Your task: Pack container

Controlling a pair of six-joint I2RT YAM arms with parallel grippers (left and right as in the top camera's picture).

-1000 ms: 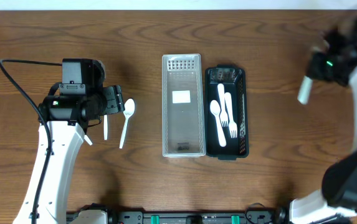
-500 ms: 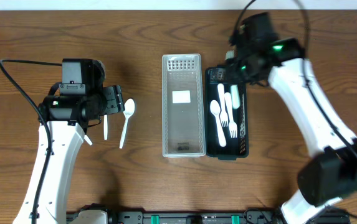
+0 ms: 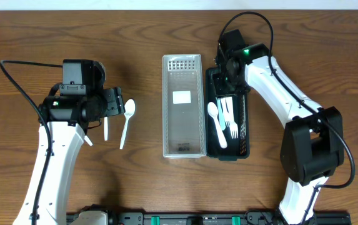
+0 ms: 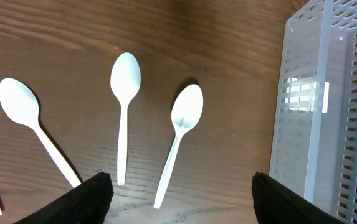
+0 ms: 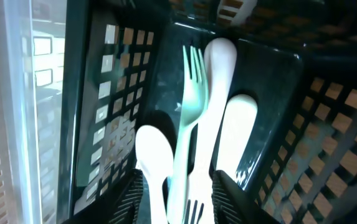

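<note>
A black mesh basket [image 3: 244, 134] holds several white plastic forks and spoons [image 3: 222, 119]. A clear plastic container [image 3: 182, 134] stands just to its left. My right gripper [image 3: 228, 86] is low inside the far end of the basket. In the right wrist view its fingers [image 5: 178, 202] are parted, with a pale fork [image 5: 190, 106] lying between them, untouched, over other cutlery. My left gripper [image 3: 115, 103] is open and empty above white spoons on the table [image 3: 127, 114]. The left wrist view shows its fingers [image 4: 181, 205] well above two spoons' handles [image 4: 181, 137].
More white spoons lie left of those two [image 4: 125, 106] [image 4: 32, 130]. The clear container's wall [image 4: 328, 112] is close on the left gripper's right side. A white label [image 3: 182, 97] sits inside the clear container. The basket's mesh wall [image 5: 315, 143] surrounds the right gripper.
The right arm has swung in from the far right with a pale blue-green fork and come down into the black basket. The left arm has not moved.
</note>
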